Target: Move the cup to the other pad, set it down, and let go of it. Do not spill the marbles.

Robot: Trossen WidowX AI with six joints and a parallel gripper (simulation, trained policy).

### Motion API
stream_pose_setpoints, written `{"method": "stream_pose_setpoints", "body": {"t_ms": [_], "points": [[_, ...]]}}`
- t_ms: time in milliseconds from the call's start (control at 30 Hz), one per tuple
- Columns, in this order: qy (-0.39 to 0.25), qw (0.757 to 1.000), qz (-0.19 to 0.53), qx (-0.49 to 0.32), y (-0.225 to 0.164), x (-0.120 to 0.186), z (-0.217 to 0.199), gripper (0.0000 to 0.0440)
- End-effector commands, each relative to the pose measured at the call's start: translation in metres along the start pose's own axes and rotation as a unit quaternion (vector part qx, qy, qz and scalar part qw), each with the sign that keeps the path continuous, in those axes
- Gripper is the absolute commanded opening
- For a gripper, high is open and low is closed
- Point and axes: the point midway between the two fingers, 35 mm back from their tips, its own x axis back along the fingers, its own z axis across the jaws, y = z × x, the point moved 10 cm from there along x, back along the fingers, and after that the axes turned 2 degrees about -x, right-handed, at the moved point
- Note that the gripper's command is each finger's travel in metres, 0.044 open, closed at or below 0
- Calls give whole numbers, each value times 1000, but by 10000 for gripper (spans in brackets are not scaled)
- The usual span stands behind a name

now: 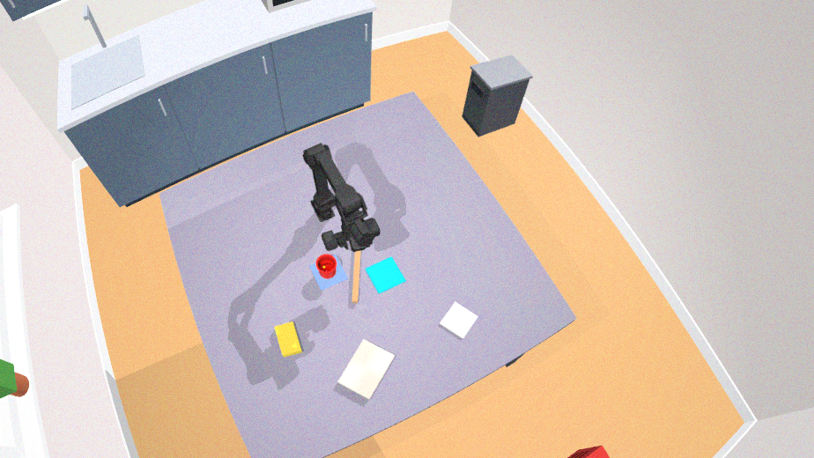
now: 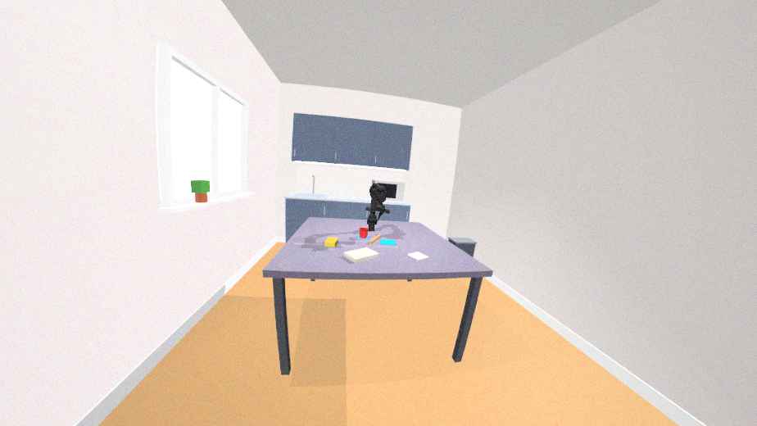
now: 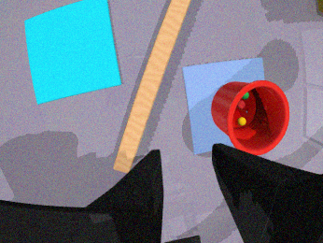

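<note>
Seemingly lining up for a pickup, the gripper (image 1: 358,248) (image 3: 186,155) is hovering partly open and holding nothing near the cup (image 1: 326,266) (image 2: 363,233) (image 3: 258,117), which is standing on the blue pad (image 1: 336,280) (image 3: 201,107), probably needing wider fingers and a careful descent.

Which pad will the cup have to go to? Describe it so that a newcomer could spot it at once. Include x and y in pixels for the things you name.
On the big purple-grey table (image 1: 484,273) (image 2: 296,265), find the long wooden strip (image 1: 356,278) (image 2: 375,238) (image 3: 151,84). The target pad (image 1: 385,275) (image 2: 387,242) (image 3: 72,51) lies flat beside it, opposite the red cup (image 1: 327,273) (image 2: 363,233) (image 3: 224,109). It is bright cyan, unlike the paler blue pad (image 1: 330,283) (image 3: 198,107) under the cup.
</note>
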Motion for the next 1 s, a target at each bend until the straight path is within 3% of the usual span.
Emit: {"method": "stream_pose_setpoints", "body": {"t_ms": [0,567,967], "points": [[-8,1000,20,3,2,-7,-5,130],[-20,998,65,12,8,-44,-24,171],[-19,995,91,32,9,-72,-37,177]]}}
